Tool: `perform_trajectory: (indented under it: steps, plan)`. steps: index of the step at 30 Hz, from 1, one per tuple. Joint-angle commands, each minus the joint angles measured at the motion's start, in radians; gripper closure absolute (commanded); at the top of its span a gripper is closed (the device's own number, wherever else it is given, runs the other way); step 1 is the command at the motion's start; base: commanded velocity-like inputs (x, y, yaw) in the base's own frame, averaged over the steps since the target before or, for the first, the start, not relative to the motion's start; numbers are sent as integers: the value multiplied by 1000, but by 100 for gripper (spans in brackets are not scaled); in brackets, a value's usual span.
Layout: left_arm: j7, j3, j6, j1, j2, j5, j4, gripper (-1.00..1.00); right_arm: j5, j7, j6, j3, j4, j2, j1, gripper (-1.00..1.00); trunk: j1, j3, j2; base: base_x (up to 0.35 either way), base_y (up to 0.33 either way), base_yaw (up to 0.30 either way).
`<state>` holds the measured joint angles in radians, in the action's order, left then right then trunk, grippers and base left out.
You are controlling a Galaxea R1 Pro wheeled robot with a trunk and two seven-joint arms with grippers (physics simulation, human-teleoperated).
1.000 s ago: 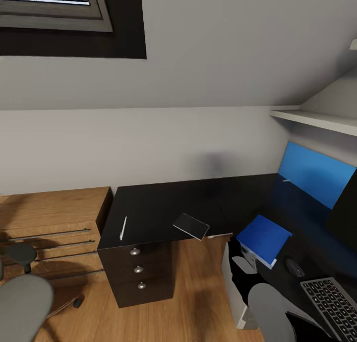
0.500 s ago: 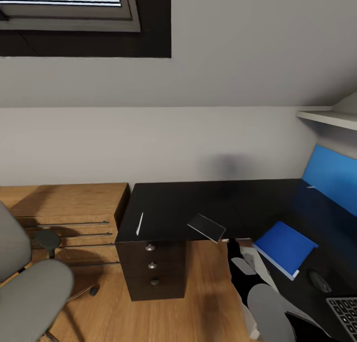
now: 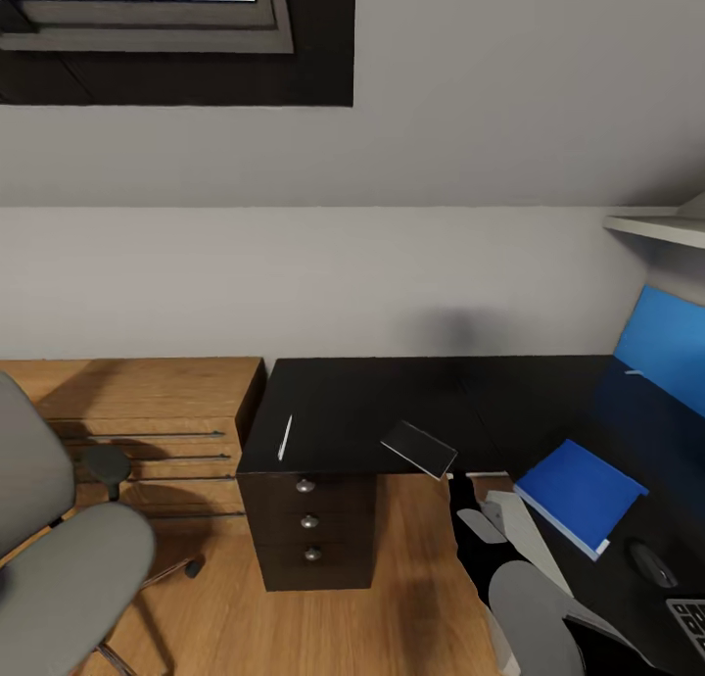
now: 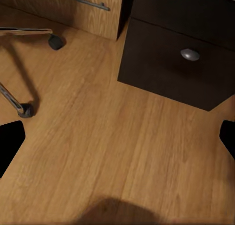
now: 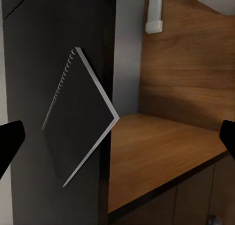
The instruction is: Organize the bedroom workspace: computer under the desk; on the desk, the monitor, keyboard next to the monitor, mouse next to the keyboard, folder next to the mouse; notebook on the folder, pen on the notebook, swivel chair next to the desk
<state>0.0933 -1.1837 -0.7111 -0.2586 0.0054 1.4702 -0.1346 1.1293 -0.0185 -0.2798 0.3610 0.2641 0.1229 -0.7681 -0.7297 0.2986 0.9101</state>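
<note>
Grey walls and a dark-framed skylight (image 3: 147, 29) rise behind the glossy black L-shaped table (image 3: 392, 411), which stands on a light wood plank floor (image 3: 411, 598) beside a low wooden drawer cabinet (image 3: 137, 411). On the table's left wing, above the black drawer unit (image 3: 309, 529) with round silver knobs, the thin white pen (image 3: 285, 437) lies near the front edge. To its right the dark spiral-bound notebook (image 3: 419, 449) sits askew with one corner overhanging the front edge. On the right wing the bright-blue folder (image 3: 580, 492) lies flat, and the small black mouse (image 3: 651, 563) rests just beyond it, with a corner of the keyboard (image 3: 690, 619) at the picture's edge. The grey swivel chair (image 3: 59, 578) stands on the floor at the left, apart from the table. In the left wrist view the left fingers (image 4: 10, 146) are spread wide over bare floor near a chair castor (image 4: 25, 110) and the drawer unit. In the right wrist view the right fingers (image 5: 9, 142) are likewise spread wide, holding nothing, with the notebook between them.
</note>
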Motion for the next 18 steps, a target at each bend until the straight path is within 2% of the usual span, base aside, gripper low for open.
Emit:
perform_trajectory:
  steps: [1, 8, 18]
  plan:
    - [10, -8, -4, -1, 0, 0, -2, -100, 10, 2, -4, -4, 1, 0, 0, -100, -4, 5, 8, 0, 0, 1]
    - [7, -8, -7, -1, -1, -2, -3, -100, 10, 47, 35, -4, 1, -2, 0, -100, -31, 26, 57, 0, 0, 0]
    - [8, -10, 0, -1, -9, -4, -3, -100, 9, 56, 40, -6, 0, 0, 1, -100, -69, 58, 127, 0, 0, 0]
